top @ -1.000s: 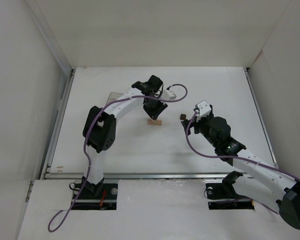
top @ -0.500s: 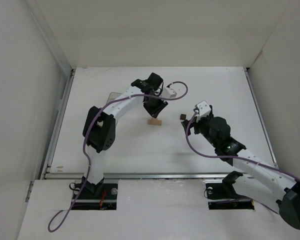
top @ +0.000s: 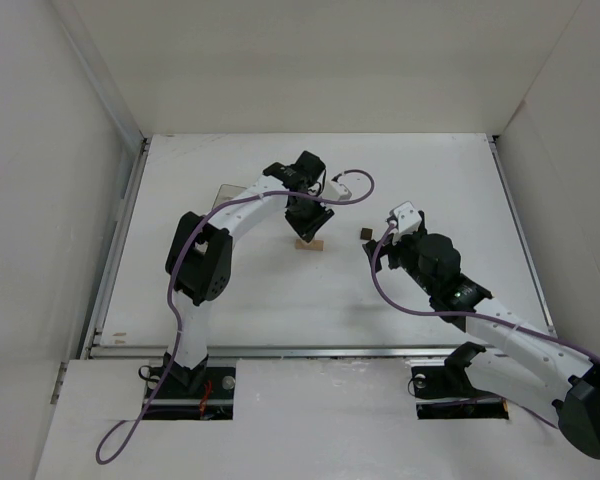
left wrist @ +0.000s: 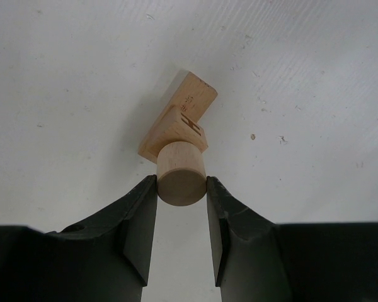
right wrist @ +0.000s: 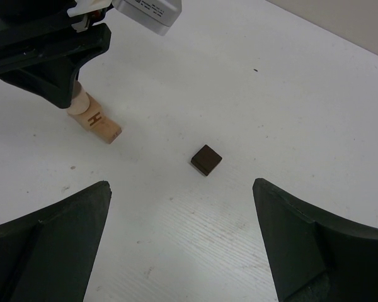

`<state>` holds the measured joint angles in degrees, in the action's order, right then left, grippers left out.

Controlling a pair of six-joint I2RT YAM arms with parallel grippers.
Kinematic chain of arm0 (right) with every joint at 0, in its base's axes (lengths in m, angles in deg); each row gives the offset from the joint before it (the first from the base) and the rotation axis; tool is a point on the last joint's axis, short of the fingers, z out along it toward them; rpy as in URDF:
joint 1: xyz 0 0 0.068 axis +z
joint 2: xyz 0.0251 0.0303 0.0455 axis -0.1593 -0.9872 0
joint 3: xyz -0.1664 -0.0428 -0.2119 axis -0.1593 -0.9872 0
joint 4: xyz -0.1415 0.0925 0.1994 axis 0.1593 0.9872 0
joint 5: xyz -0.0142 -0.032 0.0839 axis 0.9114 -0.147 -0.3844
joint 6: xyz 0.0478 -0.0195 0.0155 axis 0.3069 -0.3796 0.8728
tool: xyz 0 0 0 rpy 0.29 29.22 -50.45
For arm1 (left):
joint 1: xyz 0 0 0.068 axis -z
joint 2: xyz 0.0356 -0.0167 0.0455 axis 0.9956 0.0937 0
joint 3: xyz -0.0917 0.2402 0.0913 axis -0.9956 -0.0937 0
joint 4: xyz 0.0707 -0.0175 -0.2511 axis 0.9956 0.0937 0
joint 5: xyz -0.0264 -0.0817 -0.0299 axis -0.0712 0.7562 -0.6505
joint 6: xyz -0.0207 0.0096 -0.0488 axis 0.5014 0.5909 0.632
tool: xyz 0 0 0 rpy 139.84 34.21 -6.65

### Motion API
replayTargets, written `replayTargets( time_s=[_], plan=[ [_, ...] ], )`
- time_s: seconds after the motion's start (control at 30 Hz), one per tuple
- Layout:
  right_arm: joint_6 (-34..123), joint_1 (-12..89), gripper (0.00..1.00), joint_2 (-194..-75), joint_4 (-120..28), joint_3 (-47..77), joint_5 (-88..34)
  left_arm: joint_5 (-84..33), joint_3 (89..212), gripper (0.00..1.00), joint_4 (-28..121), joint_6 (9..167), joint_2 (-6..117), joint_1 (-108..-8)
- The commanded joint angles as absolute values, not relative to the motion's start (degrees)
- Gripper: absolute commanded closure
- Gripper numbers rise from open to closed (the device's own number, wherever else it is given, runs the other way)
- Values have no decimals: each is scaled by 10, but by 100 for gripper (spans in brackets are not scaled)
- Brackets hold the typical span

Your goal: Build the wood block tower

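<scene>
At left: left hand (left wrist: 181, 192) narrowed onto a pale wooden cylinder (left wrist: 180, 168), one finger pressed to each side, holding it upright. Just beneath the cylinder: pale tan oblong block (left wrist: 179, 116), flat on the white counter (top: 430, 170), a second block with a burnt "H" mark stacked on it, the "H" block seemingly in contact with the cylinder's base. Further right, apart from the blocks: small dark brown cube (right wrist: 206, 160), flat on the counter, touched by nothing. At right: right hand (right wrist: 179, 187) spread wide and empty, hovering near the cube, with the cube ahead of the gap between the fingers. The pieces near the counter's middle, between the two arms.
</scene>
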<state>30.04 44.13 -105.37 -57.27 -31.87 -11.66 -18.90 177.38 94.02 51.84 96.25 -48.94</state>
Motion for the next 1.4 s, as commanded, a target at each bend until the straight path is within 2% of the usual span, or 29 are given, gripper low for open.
replayTargets(
  time_s=[0.0,1.0,1.17,1.2,1.3,1.37],
  plan=[
    [304,441,0,-1043,-582,-298,-112,-180,1782,100,936,518,955,-485],
    [304,436,0,-1037,-572,-298,-107,-175,1777,98,926,518,977,-485],
    [304,436,0,-1037,-572,-298,-101,-180,1783,81,936,518,977,-485],
    [304,436,0,-1037,-572,-298,-101,-180,1789,70,936,518,977,-485],
    [304,436,0,-1037,-572,-298,-101,-180,1800,51,941,518,977,-485],
    [304,436,0,-1037,-572,-298,-107,-174,1806,1,941,518,977,-485]
  ],
)
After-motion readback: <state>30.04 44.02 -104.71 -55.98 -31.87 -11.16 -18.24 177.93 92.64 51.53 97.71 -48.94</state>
